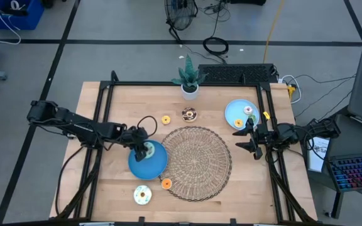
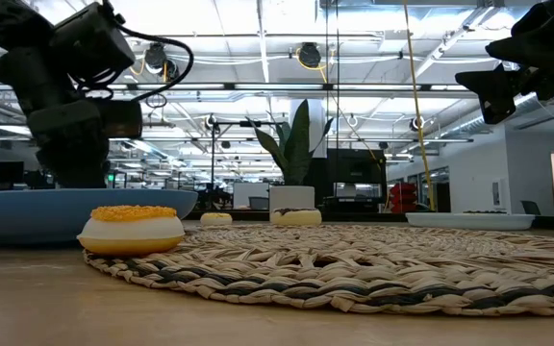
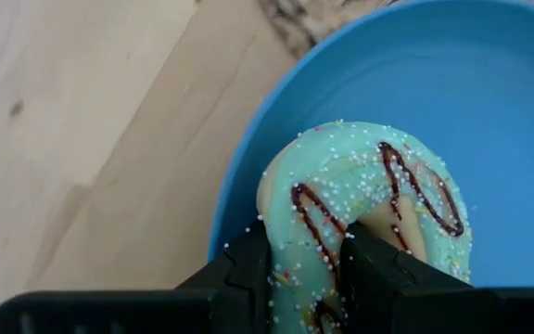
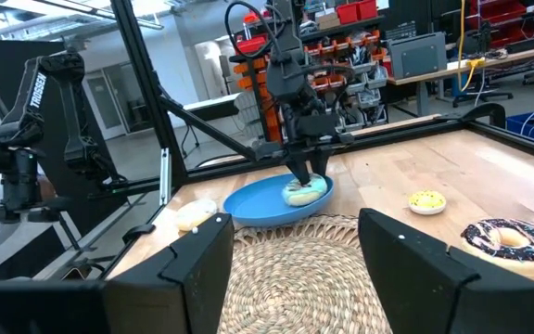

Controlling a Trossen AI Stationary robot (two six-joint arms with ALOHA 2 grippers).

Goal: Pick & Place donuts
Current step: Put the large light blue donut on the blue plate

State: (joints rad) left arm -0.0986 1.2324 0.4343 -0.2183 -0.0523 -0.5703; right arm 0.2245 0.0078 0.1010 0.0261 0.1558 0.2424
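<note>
A mint-iced donut (image 3: 369,176) with brown drizzle and white sprinkles is over the near-left blue plate (image 3: 489,83), with my left gripper (image 3: 306,243) shut on it. In the right wrist view the donut (image 4: 306,191) sits low in that plate (image 4: 258,206). A yellow donut (image 1: 166,119) and a brown one (image 1: 189,113) lie on the table behind the wicker mat (image 1: 197,162). An orange donut (image 1: 166,183) and a pale one (image 1: 142,195) lie near the front. My right gripper (image 1: 251,139) waits open at the right edge. My left gripper pinches one side of the donut's ring (image 3: 311,218) between its two fingers. One finger (image 3: 369,269) stands at the hole and the other (image 3: 248,278) outside the ring. The fingers slant down from the table's left. Whether the donut's far side touches the plate, I cannot tell.
A second blue plate (image 1: 234,108) at the far right holds small donuts. A potted plant (image 1: 189,81) stands at the far edge. Black frame rails run along the table's left and right sides. In the low view the orange donut (image 2: 131,229) sits before the plate's rim (image 2: 27,211).
</note>
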